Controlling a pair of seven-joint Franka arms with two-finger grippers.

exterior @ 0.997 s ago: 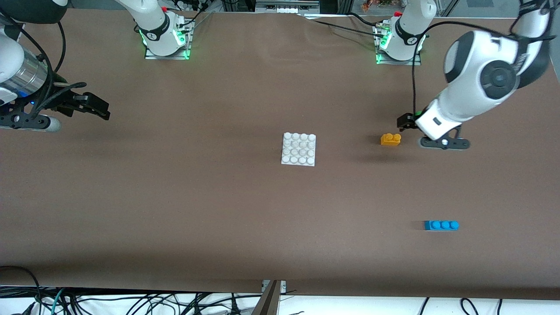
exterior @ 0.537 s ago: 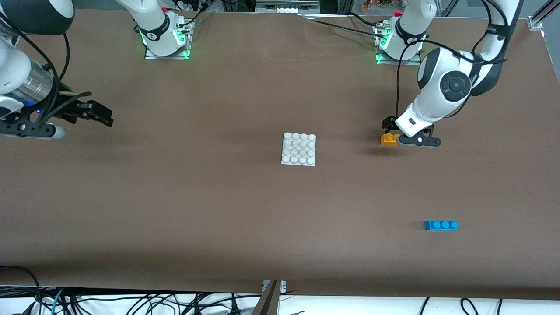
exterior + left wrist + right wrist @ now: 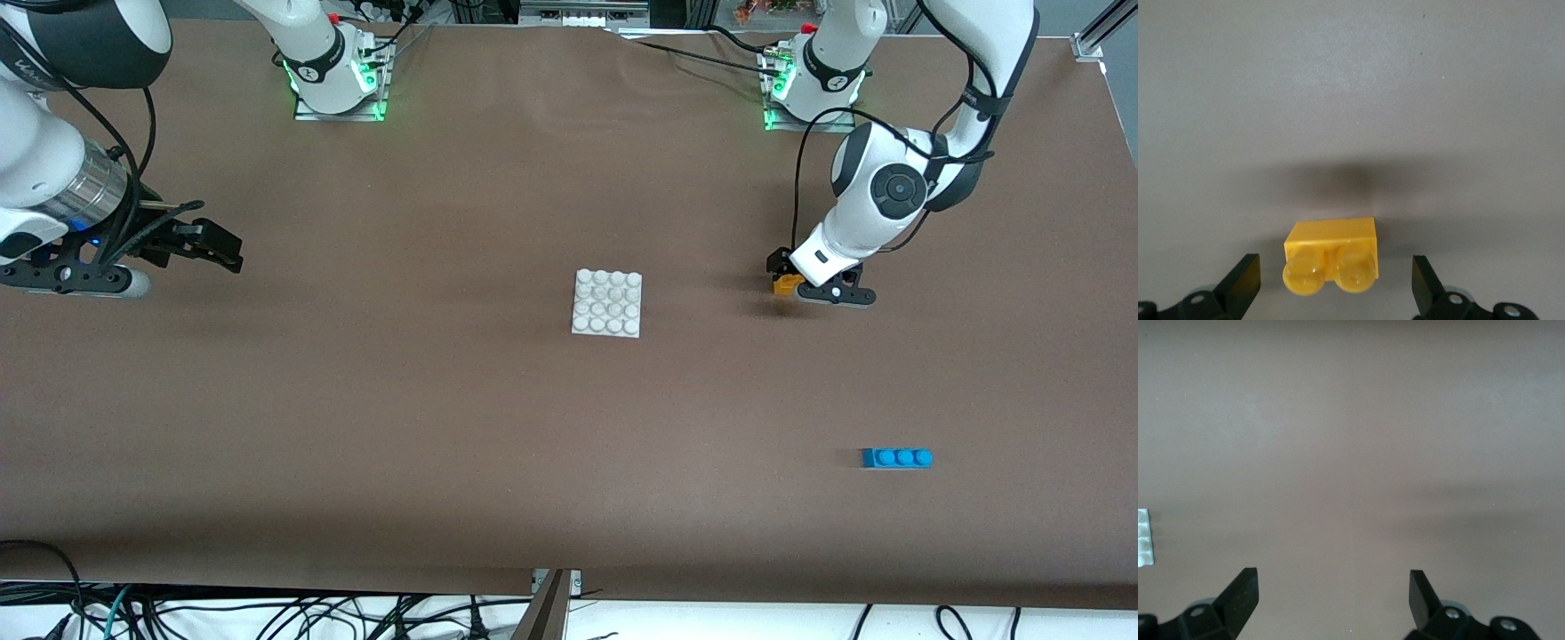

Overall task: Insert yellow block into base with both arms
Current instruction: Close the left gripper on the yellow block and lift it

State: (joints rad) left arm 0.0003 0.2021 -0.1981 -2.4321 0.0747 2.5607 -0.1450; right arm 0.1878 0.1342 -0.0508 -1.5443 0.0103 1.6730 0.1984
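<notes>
We have the left gripper [image 3: 784,277] a little above the table, fingers spread wide and hovering over the yellow block [image 3: 786,284] without touching it; in the left wrist view the block [image 3: 1331,256] sits studs-up between the two black fingertips [image 3: 1239,288], with clear gaps on both sides. The block lies on the brown table [image 3: 444,427] toward the left arm's end from the base [image 3: 607,303], well apart from it, with nothing but bare mat between the two. Taking the base as our mark: it sits flat near the middle of the table, open mat on all four sides, and the blue brick [image 3: 897,458] lies nearer the front camera than it, toward the left arm's end and well clear. The left arm folds steeply down from its mount, elbow high, wrist bent over the block. The right gripper [image 3: 191,242] hangs over empty mat toward the right arm's end from the base, well apart from it, jaws wide with nothing in them; its wrist view catches only a sliver of the base's edge [image 3: 1143,537]. That arm waits, forearm held high. We can read no writing on any piece.
</notes>
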